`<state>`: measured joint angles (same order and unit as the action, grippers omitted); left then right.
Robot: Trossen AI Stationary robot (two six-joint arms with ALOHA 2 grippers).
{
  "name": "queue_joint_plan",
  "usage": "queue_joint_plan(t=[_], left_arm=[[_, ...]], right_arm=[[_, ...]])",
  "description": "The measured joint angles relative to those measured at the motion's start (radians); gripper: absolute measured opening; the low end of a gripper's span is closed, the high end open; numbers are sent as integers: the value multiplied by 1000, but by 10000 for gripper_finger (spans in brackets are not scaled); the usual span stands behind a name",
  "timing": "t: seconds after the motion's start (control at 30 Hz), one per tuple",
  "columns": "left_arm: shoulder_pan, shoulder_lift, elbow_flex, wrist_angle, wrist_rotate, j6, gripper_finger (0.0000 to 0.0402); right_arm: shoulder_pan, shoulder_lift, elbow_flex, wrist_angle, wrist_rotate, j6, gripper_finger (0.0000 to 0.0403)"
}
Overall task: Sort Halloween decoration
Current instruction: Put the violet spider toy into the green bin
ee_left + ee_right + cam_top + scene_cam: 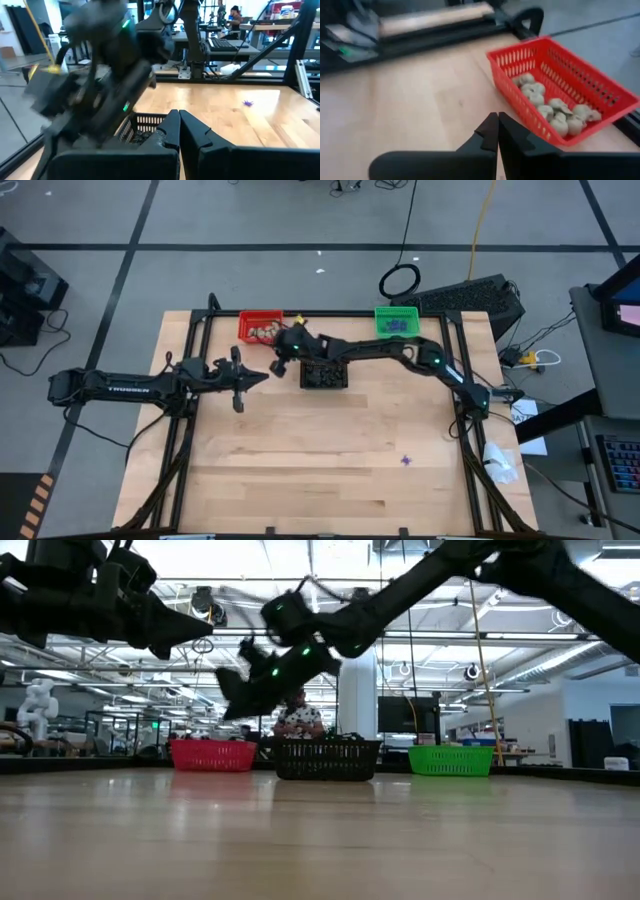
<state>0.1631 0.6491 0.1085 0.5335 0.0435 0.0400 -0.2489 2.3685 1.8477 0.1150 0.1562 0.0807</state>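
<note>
Overhead, the wooden tabletop (300, 450) carries three small baskets in a row along its 12 o'clock edge. The red basket (260, 326) sits at about 11 o'clock and holds a heap of pale beige lumps (555, 107). The black basket (324, 373) stands near the middle, slightly nearer the centre than the other two, with dark bits (324, 372) inside. The green basket (397, 321) sits at about 1 o'clock and holds purple trinkets (398, 326). One purple spiky trinket (406, 460) lies alone on the bare wood at about 4 o'clock, well apart from every basket.

The right arm reaches in from the 3 o'clock side, over the black basket. The right gripper (279, 366) hangs above the tabletop between the red and black baskets, just beside the red basket's near wall; in its wrist view its gripper (498, 131) shows fingers pressed together with nothing between them.

The left arm lies along the 9 o'clock side. The left gripper (262, 376) is near the black basket and pointing toward it; its wrist view (179, 127) shows both fingers meeting at their tips, closed and empty.

In the table-level view a seated person (298, 720) shows in the room behind the baskets.
</note>
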Motion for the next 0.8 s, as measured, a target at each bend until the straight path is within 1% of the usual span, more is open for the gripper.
queue_joint_plan(t=[0.17, 0.23, 0.33, 0.4, 0.47, 0.6, 0.7, 0.8], left_arm=[[0, 0, 0, 8, 9, 6, 0], [0, 0, 0, 10, 9, 19, 0], [0, 0, 0, 12, 9, 20, 0], [0, 0, 1, 12, 9, 20, 0], [0, 0, 0, 12, 9, 20, 0], [0, 0, 0, 15, 9, 20, 0], [0, 0, 0, 19, 9, 20, 0], [0, 0, 1, 19, 9, 26, 0]], right_arm=[[-5, -215, -319, 171, 2, 51, 0], [-6, -306, -445, 210, 8, 53, 0], [18, -443, -608, 211, 8, 61, 0], [43, -536, -704, 179, 7, 67, 0], [78, -624, -780, 116, 6, 78, 0], [176, -788, -887, -116, 6, 127, 0], [273, -879, -937, -303, 0, 225, 0], [387, -930, -954, -486, 1, 363, 0]])
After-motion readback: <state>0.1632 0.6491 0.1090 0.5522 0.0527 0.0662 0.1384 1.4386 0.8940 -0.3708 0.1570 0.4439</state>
